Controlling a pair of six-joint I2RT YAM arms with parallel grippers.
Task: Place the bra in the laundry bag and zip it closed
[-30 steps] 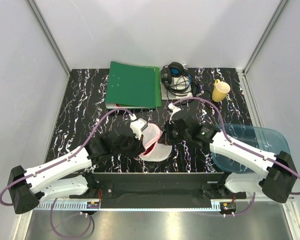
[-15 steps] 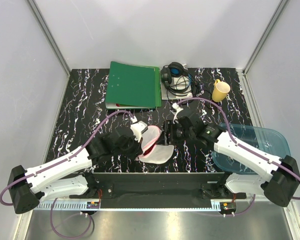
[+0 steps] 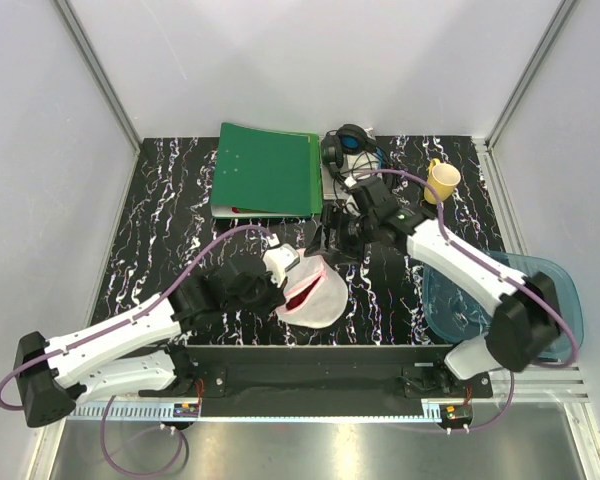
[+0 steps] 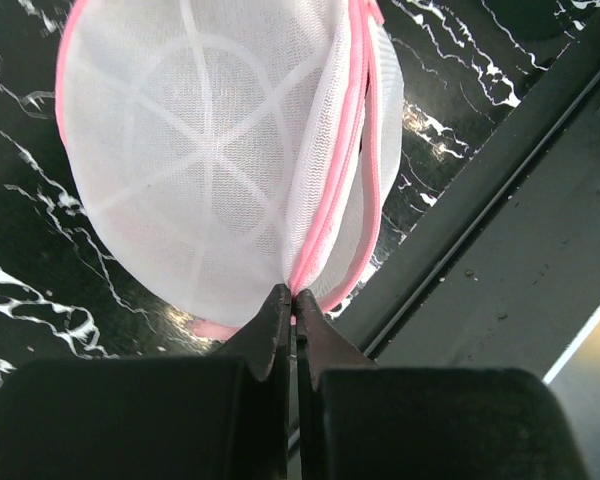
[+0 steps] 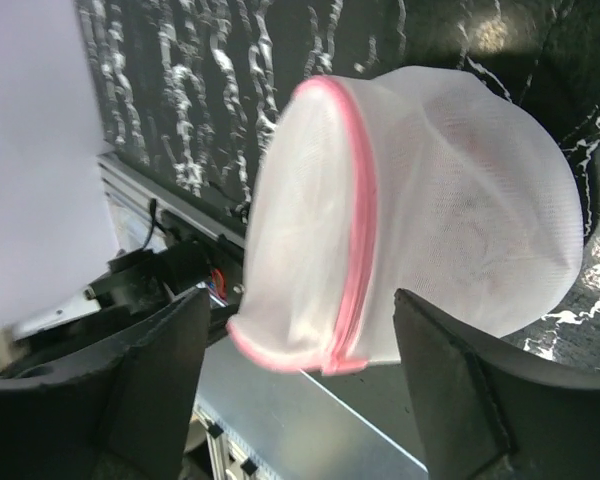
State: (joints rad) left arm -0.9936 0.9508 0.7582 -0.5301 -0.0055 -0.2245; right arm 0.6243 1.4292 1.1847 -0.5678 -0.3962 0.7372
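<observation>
Currently: left tool (image 4: 291, 292) clamped on pink trim of bag (image 4: 200, 150); right tool (image 5: 300, 300) open, near bag; bra (image 3: 302, 288) inside.

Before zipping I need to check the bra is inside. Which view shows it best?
Top external: the red bra shows inside the bag's open mouth. Left wrist shows only white mesh and pink trim pinched by the left gripper; right wrist shows the bag's outside beyond the open right gripper, no red.
</observation>
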